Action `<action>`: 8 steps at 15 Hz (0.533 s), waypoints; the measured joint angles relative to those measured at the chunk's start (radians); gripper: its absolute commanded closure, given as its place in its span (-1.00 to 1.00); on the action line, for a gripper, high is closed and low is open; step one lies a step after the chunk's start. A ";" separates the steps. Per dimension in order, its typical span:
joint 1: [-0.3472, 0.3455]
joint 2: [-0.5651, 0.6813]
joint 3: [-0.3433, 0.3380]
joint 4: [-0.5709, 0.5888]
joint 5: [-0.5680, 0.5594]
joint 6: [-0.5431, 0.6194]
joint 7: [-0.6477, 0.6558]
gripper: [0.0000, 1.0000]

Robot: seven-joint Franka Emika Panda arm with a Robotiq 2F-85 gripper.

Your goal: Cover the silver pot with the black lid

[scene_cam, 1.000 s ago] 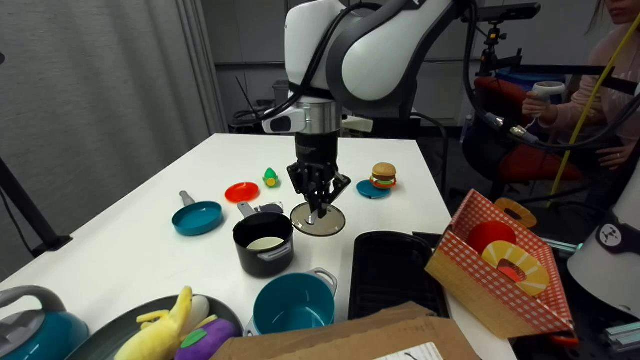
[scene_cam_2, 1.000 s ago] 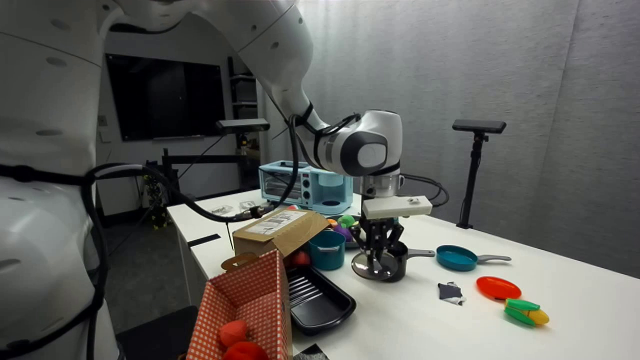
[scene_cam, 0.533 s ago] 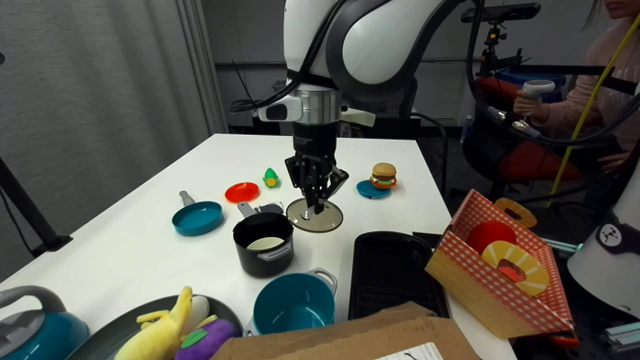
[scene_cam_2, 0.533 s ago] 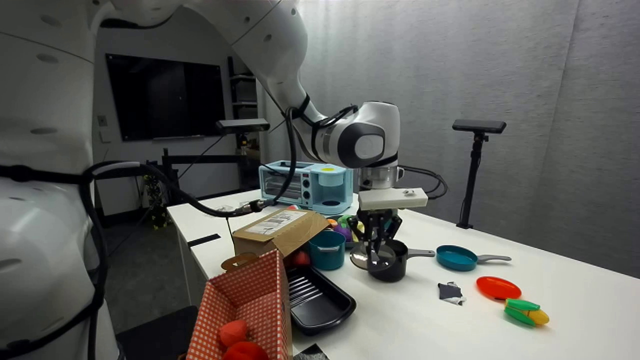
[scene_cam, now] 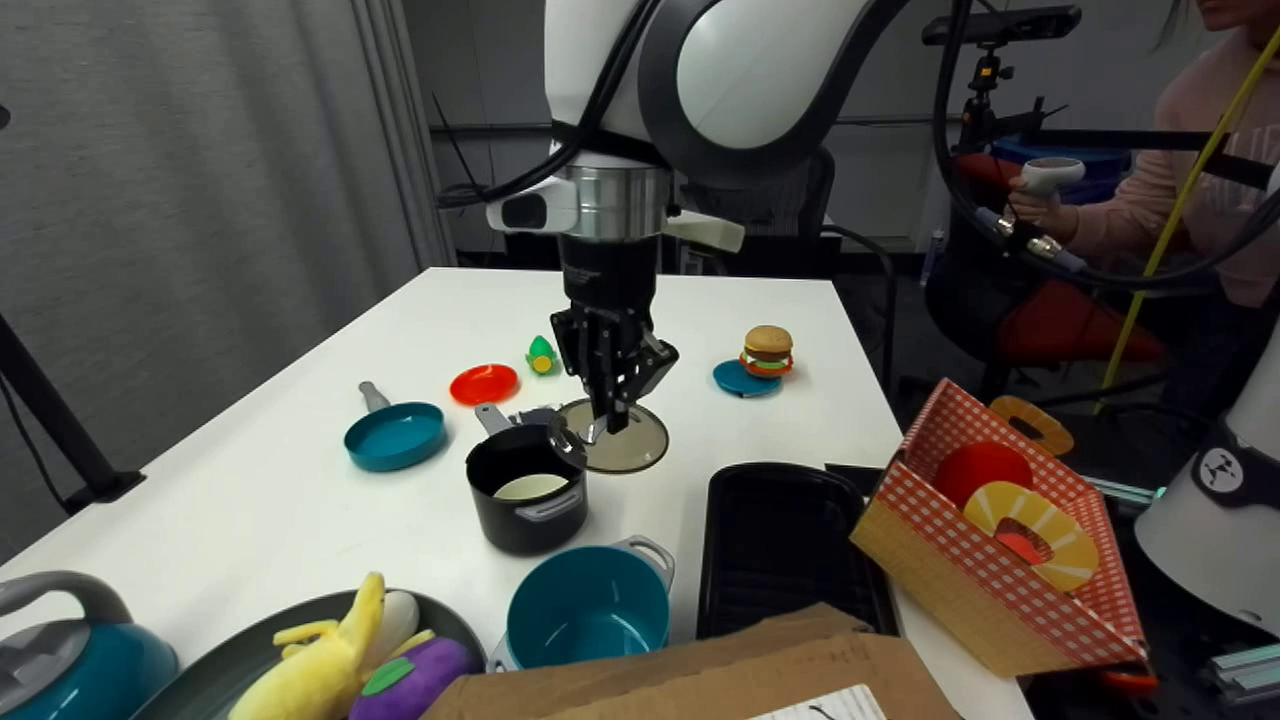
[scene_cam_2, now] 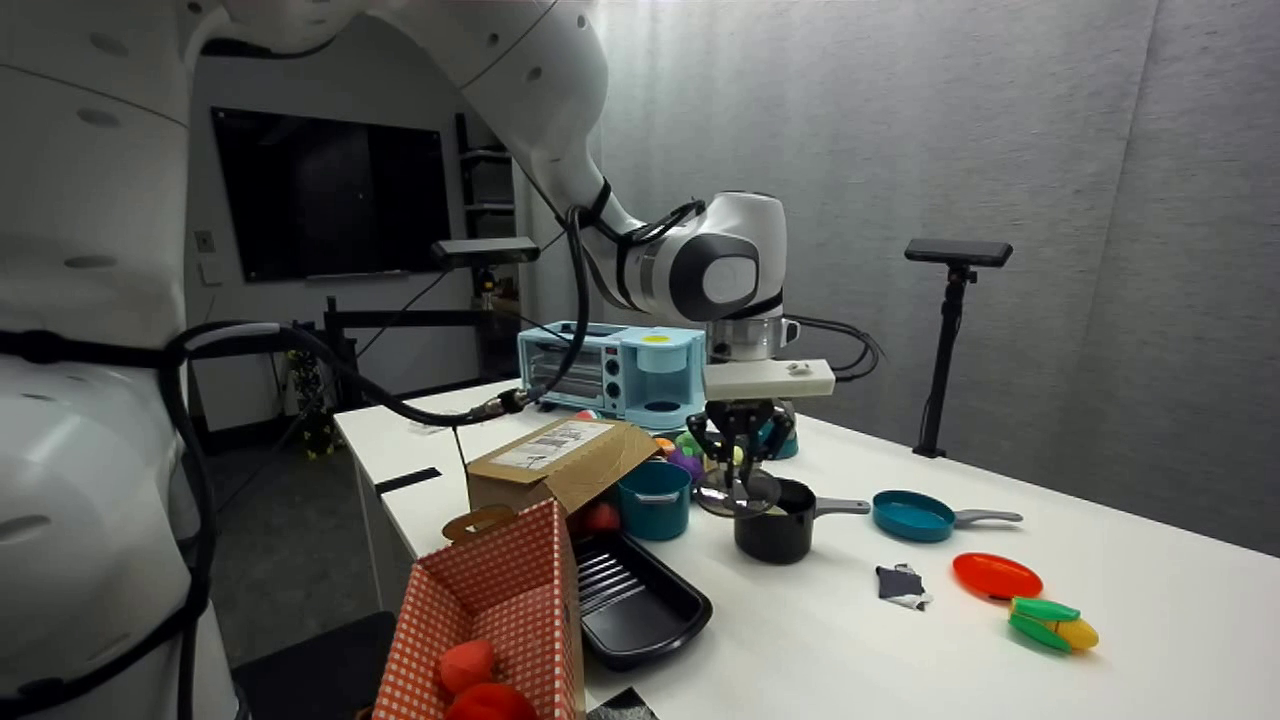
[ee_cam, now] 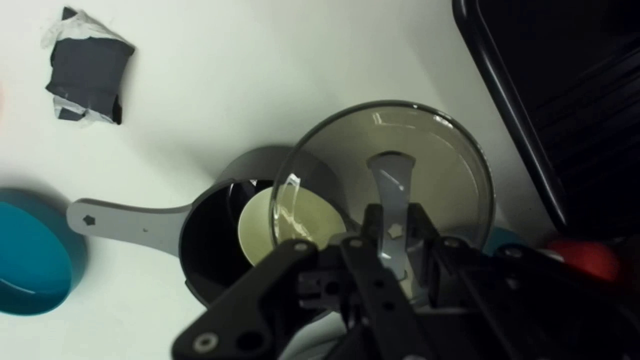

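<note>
The silver pot [scene_cam: 520, 522] stands upright on the table, dark inside and dark grey outside, with a grey handle; it also shows in an exterior view [scene_cam_2: 775, 540] and the wrist view [ee_cam: 241, 165]. A pale round thing [ee_cam: 255, 230] lies inside it. The black lid [scene_cam: 640, 447] is smoky see-through glass with a dark rim and grey centre handle; it also shows in the wrist view [ee_cam: 440, 170] and an exterior view [scene_cam_2: 767, 492]. My gripper [ee_cam: 395, 220] is shut on the lid's handle. The lid hangs raised, its edge overlapping the pot's near side in the views.
A teal bowl [scene_cam: 590, 610] and a black tray [scene_cam: 790, 540] stand near the pot. A teal pan [scene_cam: 395, 437], a red disc [scene_cam: 485, 385] and a dark packet [ee_cam: 90, 70] lie farther off. A red-checked box [scene_cam: 1000, 570] and a cardboard box [scene_cam_2: 560, 455] stand nearby.
My gripper has carried the lid upward and toward the pot; the lid's edge overlaps the pot's rim in an exterior view now. The pot and other things have not moved.
</note>
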 measured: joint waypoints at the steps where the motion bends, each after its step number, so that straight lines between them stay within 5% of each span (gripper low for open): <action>1: 0.003 0.001 0.004 0.007 0.000 0.000 0.015 0.92; 8: 0.012 0.027 0.007 0.083 0.000 -0.011 0.099 0.92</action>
